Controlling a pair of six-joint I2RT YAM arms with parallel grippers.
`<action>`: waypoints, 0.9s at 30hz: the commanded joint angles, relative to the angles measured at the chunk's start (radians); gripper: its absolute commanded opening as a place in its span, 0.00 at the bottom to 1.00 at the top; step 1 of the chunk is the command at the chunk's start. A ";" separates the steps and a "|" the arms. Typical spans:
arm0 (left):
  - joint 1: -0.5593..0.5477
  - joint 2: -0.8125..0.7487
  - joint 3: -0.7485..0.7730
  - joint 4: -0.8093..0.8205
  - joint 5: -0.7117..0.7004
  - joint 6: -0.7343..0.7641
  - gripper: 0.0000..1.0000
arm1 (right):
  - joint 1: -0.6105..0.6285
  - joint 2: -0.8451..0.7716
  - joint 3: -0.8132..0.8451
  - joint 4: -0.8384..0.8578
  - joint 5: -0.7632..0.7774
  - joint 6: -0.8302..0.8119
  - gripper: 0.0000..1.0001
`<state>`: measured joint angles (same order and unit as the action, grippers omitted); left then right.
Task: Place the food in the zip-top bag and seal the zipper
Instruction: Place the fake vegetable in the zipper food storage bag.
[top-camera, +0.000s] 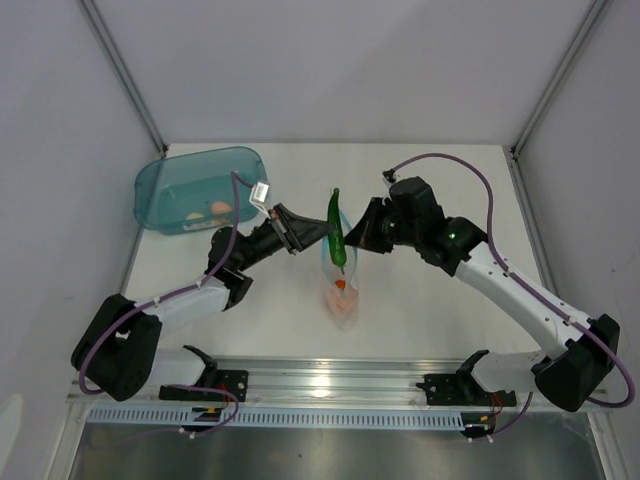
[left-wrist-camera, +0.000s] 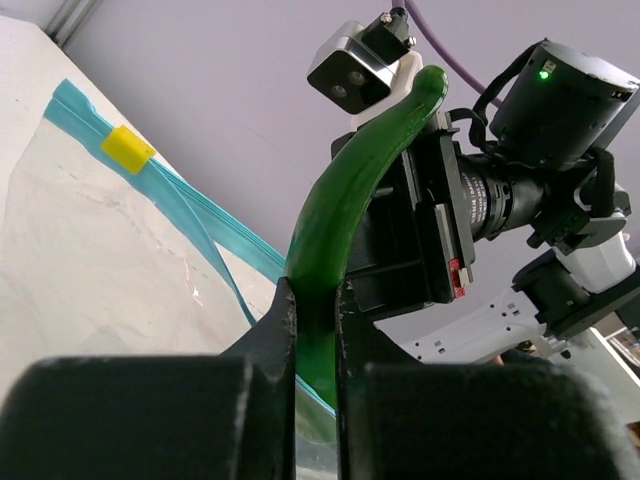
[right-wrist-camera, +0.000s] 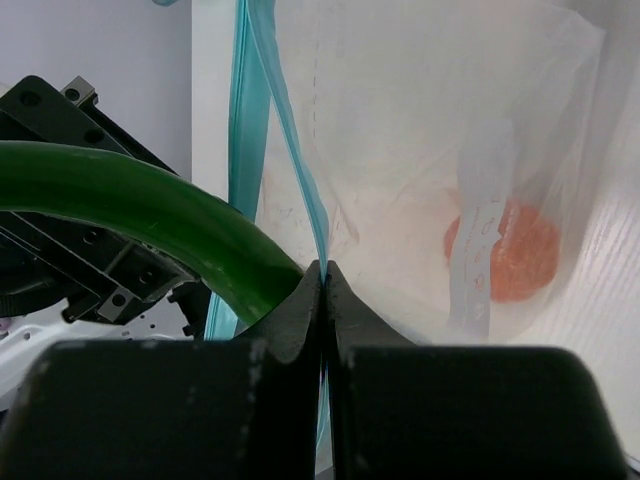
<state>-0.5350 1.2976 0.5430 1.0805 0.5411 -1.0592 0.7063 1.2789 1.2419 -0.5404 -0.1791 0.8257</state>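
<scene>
- Zip-top bag (top-camera: 342, 300): clear floppy film, held up edge-on at mid-table between the two arms.
- Zipper (left-wrist-camera: 190, 195): thin light-blue strip along the mouth, carrying a small yellow slider (left-wrist-camera: 128, 150).
- Orange fruit (right-wrist-camera: 505, 250) lies low inside the bag. The curved green vegetable (left-wrist-camera: 340, 210) sticks up out of the mouth.
- Left gripper (left-wrist-camera: 315, 300): fingers narrow, right beside the green vegetable.
- Right gripper (right-wrist-camera: 322, 275): fingers pressed together on the zipper strip, just beside the vegetable.
- Teal tub (top-camera: 200, 188) sits at the far-left corner, well apart from the bag.
- The bag hangs well in from every edge of the table (top-camera: 420, 320). Grey walls close the far, left and right sides.
</scene>
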 joint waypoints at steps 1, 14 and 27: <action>-0.019 -0.044 -0.002 -0.030 -0.017 0.111 0.10 | -0.001 -0.041 0.002 0.059 -0.036 0.038 0.00; -0.054 -0.228 0.069 -0.451 -0.113 0.352 0.99 | -0.007 -0.036 -0.015 0.028 0.004 -0.013 0.00; -0.051 -0.336 0.182 -0.870 -0.649 0.389 0.99 | -0.010 -0.029 -0.036 -0.007 0.039 -0.080 0.00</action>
<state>-0.5850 1.0084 0.6777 0.3435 0.1360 -0.7025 0.6998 1.2694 1.2217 -0.5488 -0.1627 0.7788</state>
